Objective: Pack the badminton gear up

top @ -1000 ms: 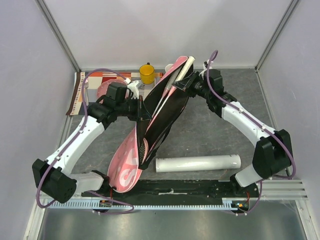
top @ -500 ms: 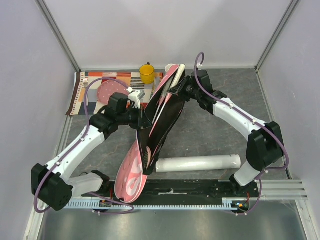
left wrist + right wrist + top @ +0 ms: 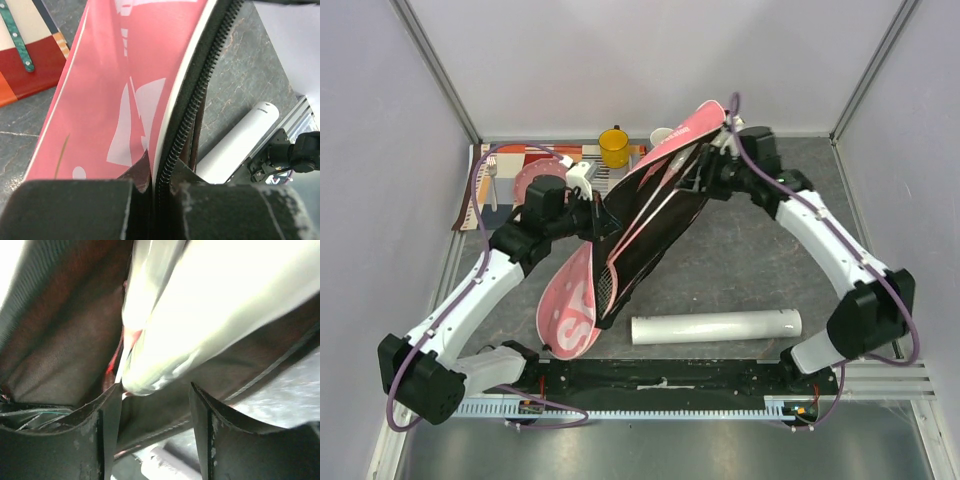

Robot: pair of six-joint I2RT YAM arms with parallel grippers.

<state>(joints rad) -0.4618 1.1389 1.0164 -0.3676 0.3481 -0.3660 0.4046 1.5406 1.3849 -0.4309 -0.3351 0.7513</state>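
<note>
**Surroundings.** Grey table, seen from above. At the far left lie a striped placemat and, on it, a pink dotted plate. A yellow mug stands at the far edge. Just right of it is a second, pale mug, partly hidden by the raised bag. The long white tube lies crosswise at the near side, apart from both grippers and just right of the bag's near end.

**Bag.** The pink racket bag slants across the middle, from near left to far right. It is held up between the two arms, and its dark interior faces right.

**Left gripper**. Its jaws are together, clamped on the bag's zipped edge at mid-length. The pink lettered panel rises to the left of the zip.

**Right gripper**. It sits at the bag's far, upper end and reaches into the opening, with its fingertips standing apart. The white racket handles lie inside the bag. Their lower end is just beyond the gap between the fingertips, and contact cannot be told.
</note>
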